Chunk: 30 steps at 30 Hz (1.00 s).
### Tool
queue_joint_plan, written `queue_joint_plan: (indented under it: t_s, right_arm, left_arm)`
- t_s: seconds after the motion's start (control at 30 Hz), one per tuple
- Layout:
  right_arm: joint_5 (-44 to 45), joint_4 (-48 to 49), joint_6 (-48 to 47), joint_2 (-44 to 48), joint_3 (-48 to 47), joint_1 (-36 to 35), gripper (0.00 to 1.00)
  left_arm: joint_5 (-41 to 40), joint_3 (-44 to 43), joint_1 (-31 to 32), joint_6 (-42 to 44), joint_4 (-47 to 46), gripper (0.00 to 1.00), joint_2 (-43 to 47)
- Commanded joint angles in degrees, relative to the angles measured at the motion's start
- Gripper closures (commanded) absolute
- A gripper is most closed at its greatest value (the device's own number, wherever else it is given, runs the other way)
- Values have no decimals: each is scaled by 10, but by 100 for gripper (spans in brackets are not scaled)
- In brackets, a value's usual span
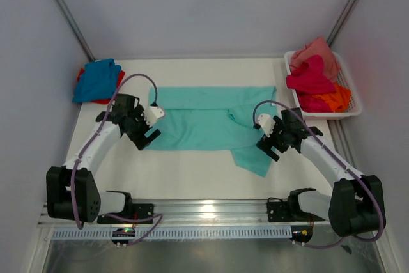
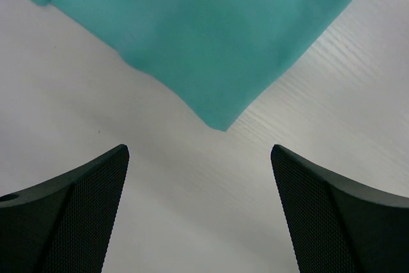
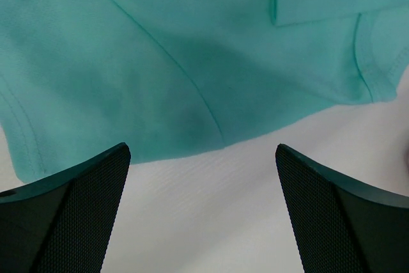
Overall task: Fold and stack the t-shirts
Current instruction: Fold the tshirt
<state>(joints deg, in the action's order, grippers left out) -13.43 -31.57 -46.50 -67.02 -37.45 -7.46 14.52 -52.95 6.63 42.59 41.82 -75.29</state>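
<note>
White table, wood-grained, enclosed by pale grey walls; mint-teal t-shirt, plain, smooth, laid flat as a wide band across the table's middle, one flap trailing toward the near right, hems stitched; white mesh basket at the far right corner, holding a salmon pink tee, a magenta tee and an orange tee, all crumpled; blue tee folded on a red tee at the far left corner; left gripper, jaws parted and empty, at the teal shirt's near left corner; right gripper, likewise parted and empty, at its near right edge.
</note>
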Motion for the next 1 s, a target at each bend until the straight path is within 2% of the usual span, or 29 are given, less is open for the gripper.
queue_joint_plan:
  t_s: [0.0,0.23,0.57,0.97]
  right_arm:
    - [26,19,-29,21,26,-51,1]
    - [26,-7,-24,-1,9,-71,1]
    - [27,-26,-24,4,14,-85,1]
    - [-6,-113,-38,97,12,-134,0]
  left_arm:
    - [-60,44,17,57,-26,6,34]
    - [-98,80,22,88,-43,7,31]
    - [-97,93,28,78,-77,11,1]
    - [-71,78,31,39,-97,13,-23]
